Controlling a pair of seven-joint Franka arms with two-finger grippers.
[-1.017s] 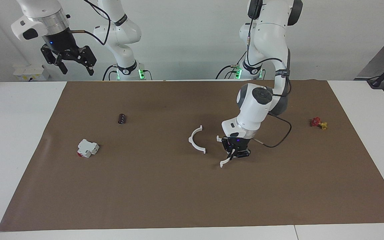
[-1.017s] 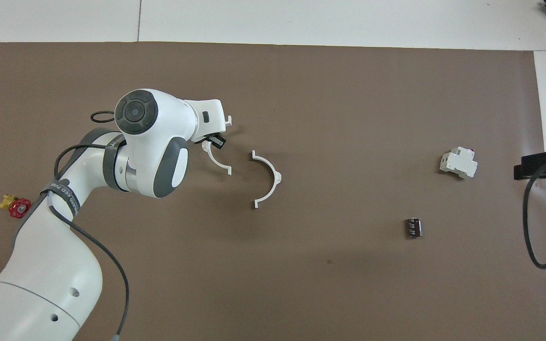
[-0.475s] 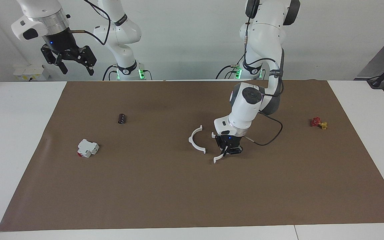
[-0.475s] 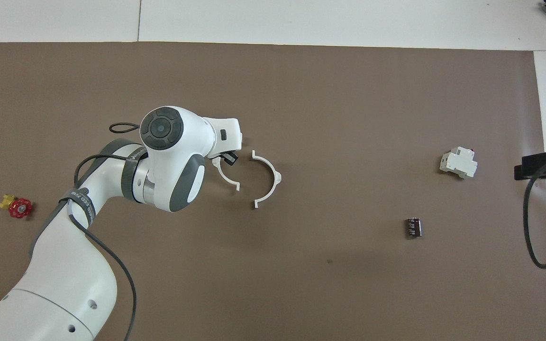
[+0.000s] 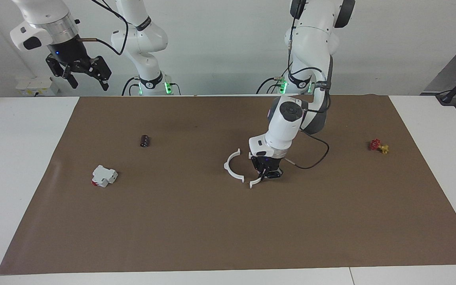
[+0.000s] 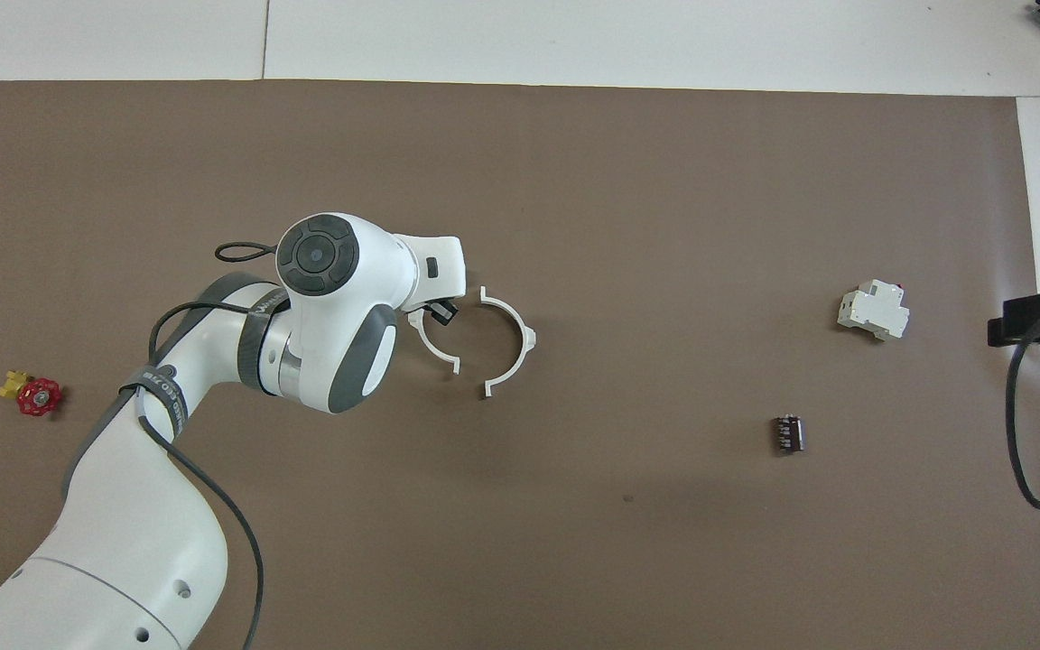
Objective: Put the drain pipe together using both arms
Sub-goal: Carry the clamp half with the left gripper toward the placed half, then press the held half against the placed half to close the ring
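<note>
Two white half-ring arcs of the drain pipe are on the brown mat. One arc (image 5: 232, 165) (image 6: 509, 341) lies flat near the mat's middle. My left gripper (image 5: 266, 174) (image 6: 437, 313) is shut on the other arc (image 5: 256, 181) (image 6: 439, 347), low over the mat right beside the lying arc, their open sides facing each other with a small gap between the ends. My right gripper (image 5: 80, 75) hangs open, high over the table's edge at the right arm's end; only part of it (image 6: 1039, 318) shows in the overhead view.
A white blocky part with a red end (image 5: 103, 176) (image 6: 873, 311) and a small black cylinder (image 5: 145, 140) (image 6: 787, 433) lie toward the right arm's end. A red and yellow valve (image 5: 377, 146) (image 6: 32, 394) lies toward the left arm's end.
My left gripper has carried its arc closer to the lying arc and more in line with it, narrowing the gap. The right gripper has drifted slightly outward.
</note>
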